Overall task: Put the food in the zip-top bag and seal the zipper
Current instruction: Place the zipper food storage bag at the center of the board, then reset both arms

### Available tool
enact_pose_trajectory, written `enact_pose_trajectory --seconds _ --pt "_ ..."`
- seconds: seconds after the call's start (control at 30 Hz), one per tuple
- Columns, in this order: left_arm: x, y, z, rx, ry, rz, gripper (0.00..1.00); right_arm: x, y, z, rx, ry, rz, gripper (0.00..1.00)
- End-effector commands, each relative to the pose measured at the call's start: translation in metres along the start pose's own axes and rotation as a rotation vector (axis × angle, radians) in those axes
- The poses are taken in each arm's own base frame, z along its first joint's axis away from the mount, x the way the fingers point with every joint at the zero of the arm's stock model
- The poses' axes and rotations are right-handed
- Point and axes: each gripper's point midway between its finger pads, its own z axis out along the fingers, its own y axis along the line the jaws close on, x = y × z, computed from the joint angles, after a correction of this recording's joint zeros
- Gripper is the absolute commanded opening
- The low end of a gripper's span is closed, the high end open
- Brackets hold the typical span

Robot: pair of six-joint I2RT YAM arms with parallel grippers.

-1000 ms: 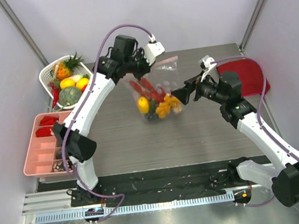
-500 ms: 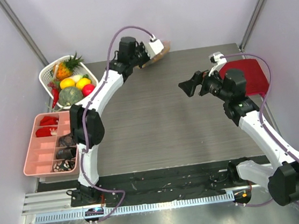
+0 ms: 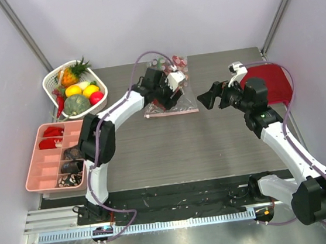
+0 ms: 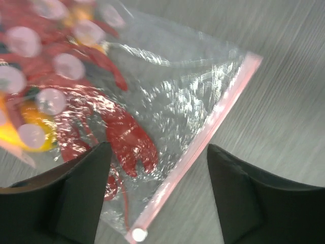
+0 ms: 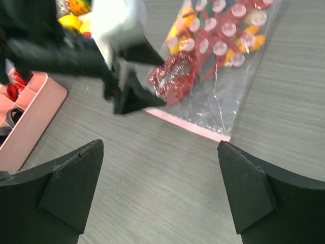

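zipper [image 4: 203, 137] clearest from left wrist

Off-task items on the grey wood-grain table [image 3: 172, 150]: basket, tray, red flat piece.
White basket [image 3: 51, 83] sits at the far-left corner, packed with a pineapple [image 3: 70, 75], yellow fruit [image 3: 73, 90], green squash [image 3: 77, 103], red ball [image 3: 96, 97] and a red chili [image 3: 60, 105] at its left side. Pink compartment tray [image 3: 46, 168] lies just nearer along the left edge, with red pieces [image 3: 51, 132] in the far cells and dark pieces [image 3: 69, 153] in the right column. Red flat piece [image 3: 276, 85] lies at the right edge, partly hidden, type unclear. Black strip [image 3: 177, 198] runs along the near edge.
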Motion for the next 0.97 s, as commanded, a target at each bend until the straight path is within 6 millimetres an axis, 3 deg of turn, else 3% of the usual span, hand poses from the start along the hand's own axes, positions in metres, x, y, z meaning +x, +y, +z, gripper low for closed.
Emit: enact_pose_trajectory --seconds 0.0,0.07,0.1,0.13,0.2,0.23,0.27,0.3,0.37,0.43,0.47,0.5,0.53,0.57,0.6,0.7,0.8,0.93 --pt "-0.071 0.003 -0.062 0.03 -0.115 -0.221 0.9 -0.007 0.0 -0.015 0.019 -0.017 -0.03 1.0" --pt "-0.09 0.003 -0.092 0.056 -0.159 -0.251 1.0 -0.009 0.002 -0.02 0.024 -0.021 -0.03 1.0" --pt "-0.09 0.0 -0.104 0.07 -0.146 -0.279 1.0 -0.011 0.004 -0.022 0.023 -0.025 -0.03 1.0" --pt "-0.103 0.002 -0.128 0.061 -0.172 -0.309 1.0 -0.012 0.004 -0.024 0.027 -0.026 -0.03 1.0" --pt "-0.09 0.011 -0.156 0.06 -0.123 -0.402 1.0 -0.015 0.006 -0.03 0.039 -0.027 -0.029 1.0" --pt "-0.101 0.01 -0.177 0.096 -0.157 -0.432 1.0 -0.015 0.005 -0.032 0.053 -0.023 -0.022 1.0" --pt "-0.1 0.013 -0.189 0.105 -0.155 -0.491 1.0 -0.012 0.005 -0.035 0.059 -0.006 -0.018 1.0" --pt "-0.088 0.033 -0.206 0.074 -0.152 -0.563 1.0 -0.013 0.007 -0.039 0.062 -0.003 -0.02 1.0" --pt "-0.078 0.035 -0.24 0.089 -0.149 -0.656 1.0 -0.006 0.006 -0.045 0.083 0.035 -0.008 1.0" --pt "-0.048 0.059 -0.264 0.009 -0.148 -0.759 1.0 -0.008 0.007 -0.053 0.096 0.032 -0.007 1.0" --pt "-0.045 0.059 -0.284 -0.028 -0.177 -0.773 1.0 -0.004 0.005 -0.056 0.109 0.042 -0.003 1.0" --pt "-0.021 0.057 -0.285 -0.049 -0.146 -0.818 1.0 -0.003 0.006 -0.062 0.115 0.031 -0.011 1.0" --pt "-0.002 0.069 -0.299 -0.111 -0.152 -0.846 1.0 -0.001 0.006 -0.065 0.122 0.033 -0.015 1.0" --pt "0.004 0.063 -0.315 -0.16 -0.158 -0.803 1.0 0.002 0.005 -0.069 0.132 0.043 -0.016 1.0" --pt "0.033 0.059 -0.313 -0.185 -0.106 -0.842 1.0 0.006 0.002 -0.072 0.147 0.047 -0.025 1.0" --pt "0.079 0.036 -0.32 -0.284 -0.015 -0.828 1.0 0.012 -0.001 -0.085 0.183 0.045 -0.038 1.0" --pt "0.108 0.016 -0.324 -0.344 0.021 -0.787 1.0 0.018 0.0 -0.095 0.194 0.041 -0.046 1.0" --pt "0.125 0.004 -0.327 -0.391 0.039 -0.777 1.0 0.022 0.0 -0.104 0.214 0.03 -0.036 1.0"
